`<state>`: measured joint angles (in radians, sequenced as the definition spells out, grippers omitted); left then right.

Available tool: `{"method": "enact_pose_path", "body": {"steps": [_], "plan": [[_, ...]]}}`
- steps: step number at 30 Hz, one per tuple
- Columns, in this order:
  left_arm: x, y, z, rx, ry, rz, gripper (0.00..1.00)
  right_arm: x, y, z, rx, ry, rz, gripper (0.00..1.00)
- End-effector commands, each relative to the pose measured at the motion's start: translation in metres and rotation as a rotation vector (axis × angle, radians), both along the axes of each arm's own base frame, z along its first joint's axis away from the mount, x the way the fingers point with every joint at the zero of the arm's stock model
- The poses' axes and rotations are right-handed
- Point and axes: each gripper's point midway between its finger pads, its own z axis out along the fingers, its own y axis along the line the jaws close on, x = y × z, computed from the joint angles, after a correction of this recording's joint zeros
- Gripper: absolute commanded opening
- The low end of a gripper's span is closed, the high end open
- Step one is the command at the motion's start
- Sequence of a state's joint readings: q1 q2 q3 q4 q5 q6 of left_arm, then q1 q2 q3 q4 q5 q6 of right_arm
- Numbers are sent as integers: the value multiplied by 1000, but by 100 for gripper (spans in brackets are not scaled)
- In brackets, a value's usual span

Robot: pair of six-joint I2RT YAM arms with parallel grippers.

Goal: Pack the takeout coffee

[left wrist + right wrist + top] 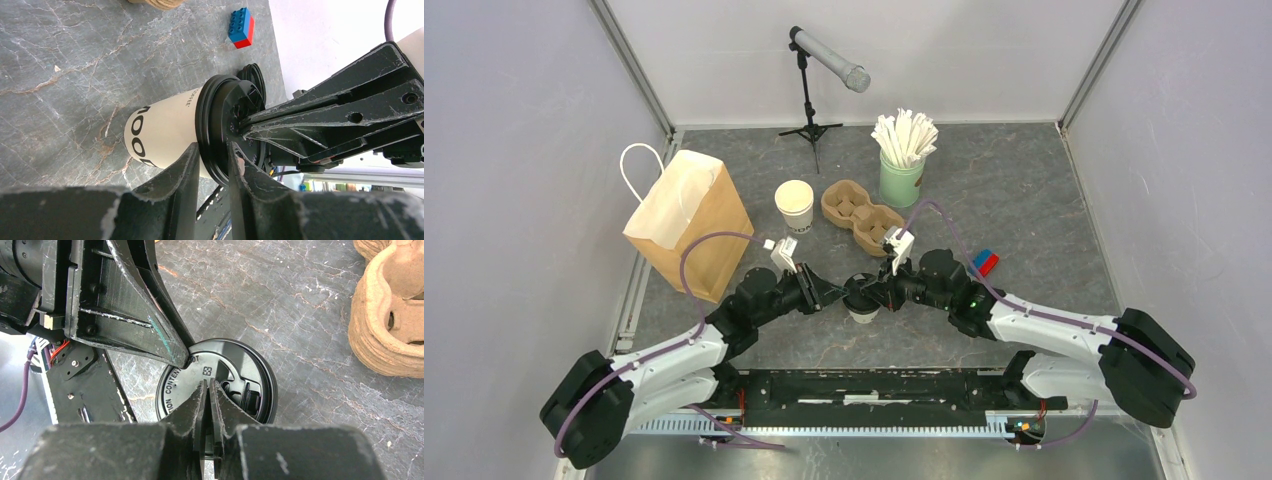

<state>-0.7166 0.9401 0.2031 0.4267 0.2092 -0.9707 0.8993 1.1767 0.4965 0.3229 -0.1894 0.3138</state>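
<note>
Takeout coffee (165, 130) upright on surface (75, 60); right tool (207, 385) closed, tips on lid (240, 370); left tool (212, 146) straddles lid rim, grip indeterminate.

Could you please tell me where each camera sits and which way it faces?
Top external: above and behind the bases, looking down on the table; left gripper and right gripper meet at the takeout coffee.
Left wrist: on the left arm, facing the coffee's side; its own fingers straddle the lid's rim.
Right wrist: on the right arm, looking down on the lid; its own fingers in front.
Shared: all show the coffee.
</note>
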Motion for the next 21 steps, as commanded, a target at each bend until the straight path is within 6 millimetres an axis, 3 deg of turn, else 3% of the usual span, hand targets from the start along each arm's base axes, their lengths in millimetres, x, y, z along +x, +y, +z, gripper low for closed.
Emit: {"method": "enact_pose_path", "body": {"steps": [1,5,9,14,16,21], "plan": [[-42,51,-109,348,269,21,32,-24,-51,-86,-282,179,-57,11],[-45,49,-113,368,285,-12,30,-24,-50,-85,-277,183,-57,11],[-40,19,-72,196,228,-76,31,-19,-47,-77,-279,162,-58,11],[-26,0,-8,66,104,-94,53,-9,-33,-47,-245,123,-41,12],[-23,-2,6,60,81,-101,59,-5,-27,-32,-225,104,-34,12],[-22,-4,11,71,74,-113,69,2,-15,1,-174,70,-23,12]]}}
